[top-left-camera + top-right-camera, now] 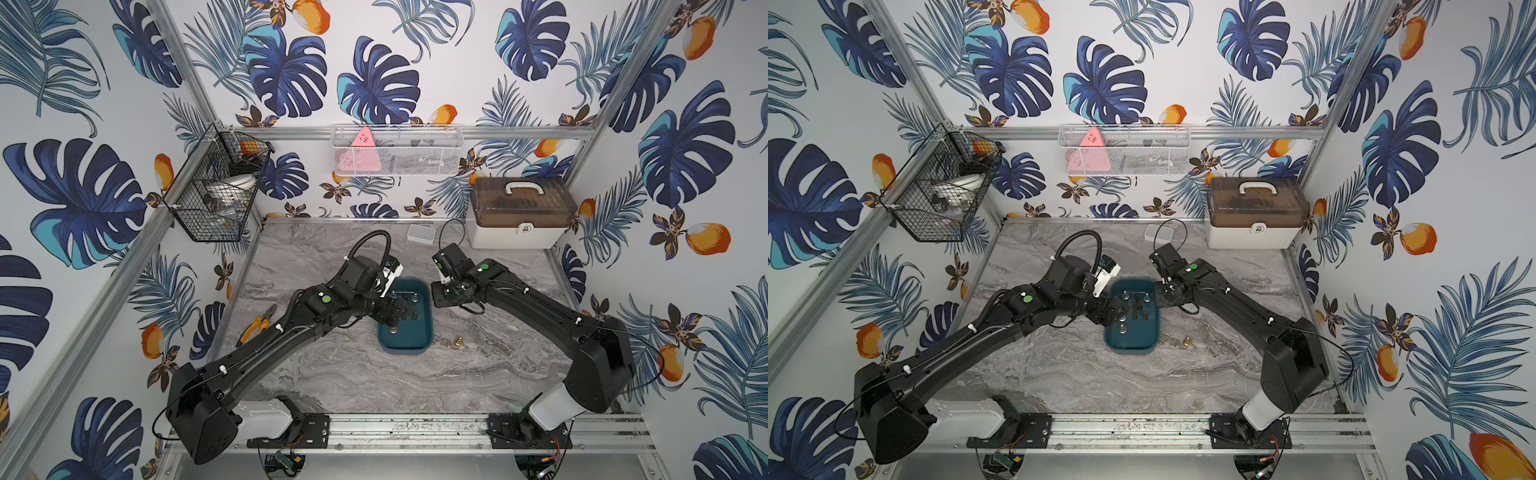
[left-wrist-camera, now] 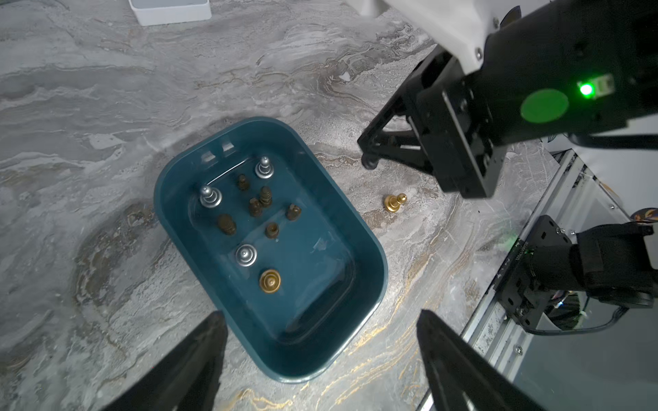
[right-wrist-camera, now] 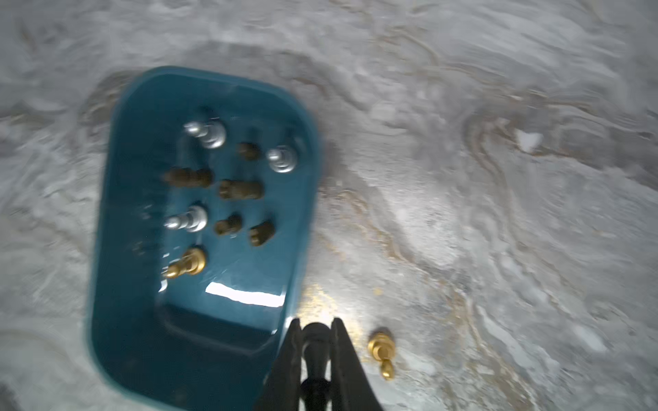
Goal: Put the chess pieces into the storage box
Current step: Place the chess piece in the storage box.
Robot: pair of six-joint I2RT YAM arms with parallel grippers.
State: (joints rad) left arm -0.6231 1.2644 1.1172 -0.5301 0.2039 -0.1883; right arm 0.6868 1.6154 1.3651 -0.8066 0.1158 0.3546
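Note:
The teal storage box lies mid-table. Inside it stand or lie several chess pieces: three silver ones, a gold one and several dark brown ones. Another gold piece lies on the table just right of the box. My left gripper hovers open over the box's left side, with nothing between its fingers. My right gripper is shut on a dark piece beside the box's far right corner.
A white case with a brown lid stands at the back right, a small white box at the back middle. Yellow pliers lie at the table's left edge. Wire baskets hang on the walls.

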